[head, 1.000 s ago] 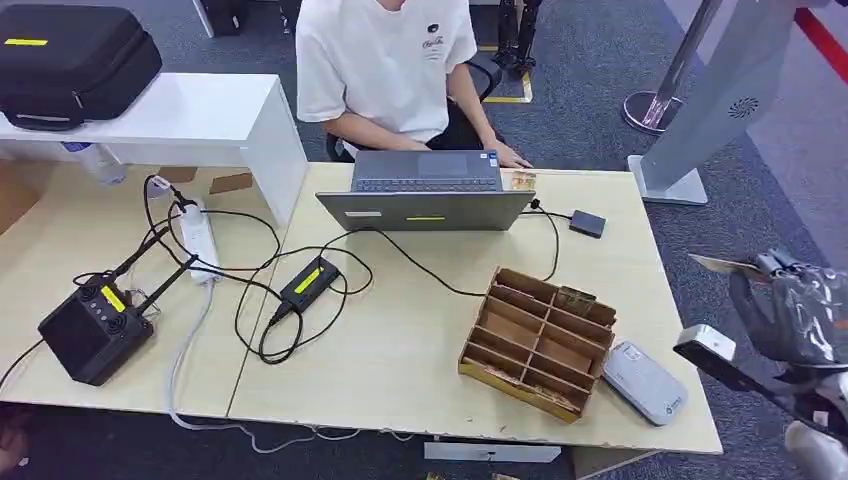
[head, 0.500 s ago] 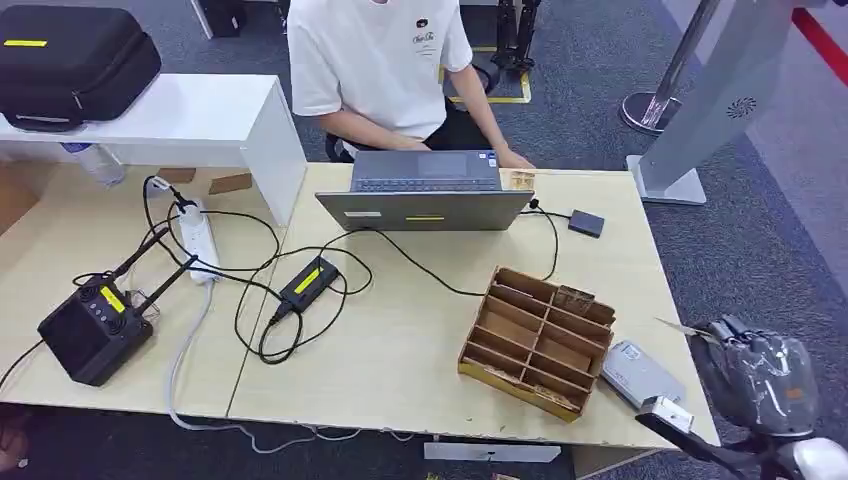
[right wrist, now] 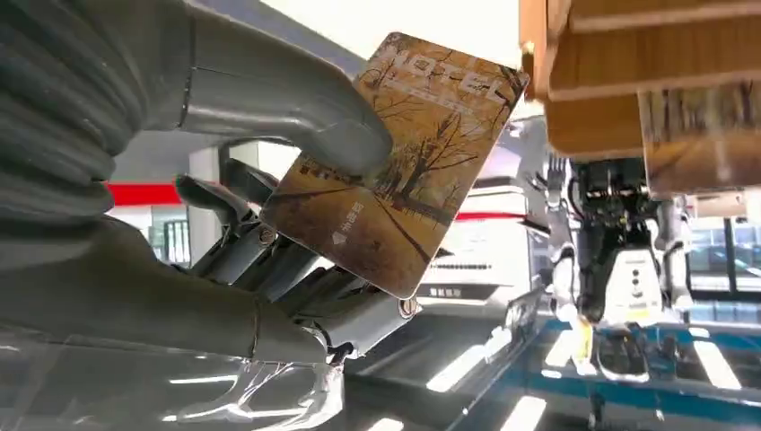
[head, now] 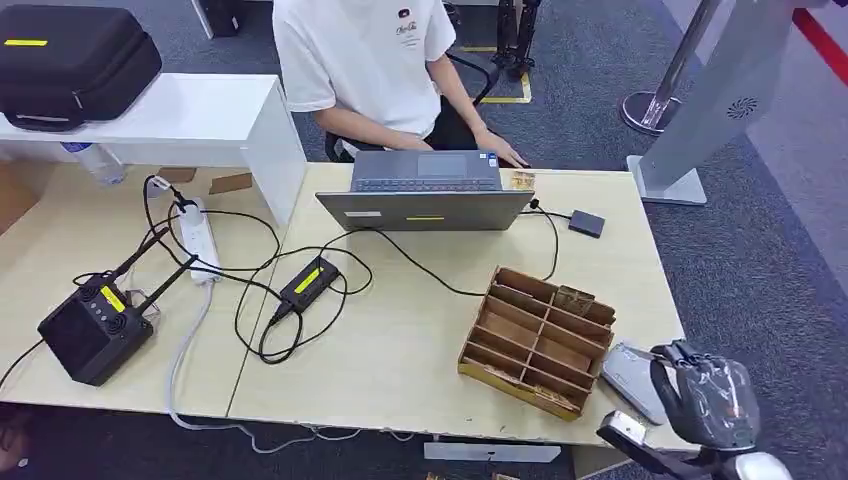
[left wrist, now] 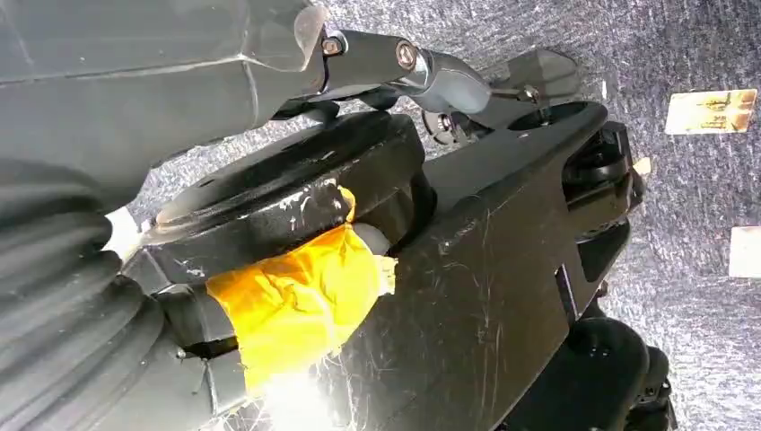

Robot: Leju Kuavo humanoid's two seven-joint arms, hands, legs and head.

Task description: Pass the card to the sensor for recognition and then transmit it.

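While my right hand (head: 705, 400) pinches the card (right wrist: 395, 162) beside the reader (head: 632, 377), a slip threatens.
Thumb-and-finger hold; brushing the wooden tray (head: 538, 340) could knock it loose.

Wooden organizer (head: 538, 341) stands just beside the sensor (head: 634, 376); bare tabletop (head: 400, 340) lies beyond.

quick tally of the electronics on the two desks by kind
laptop: 1
power strip: 1
power adapter: 1
black box with antennas: 1
small dark drive: 1
grey card sensor: 1
total: 6
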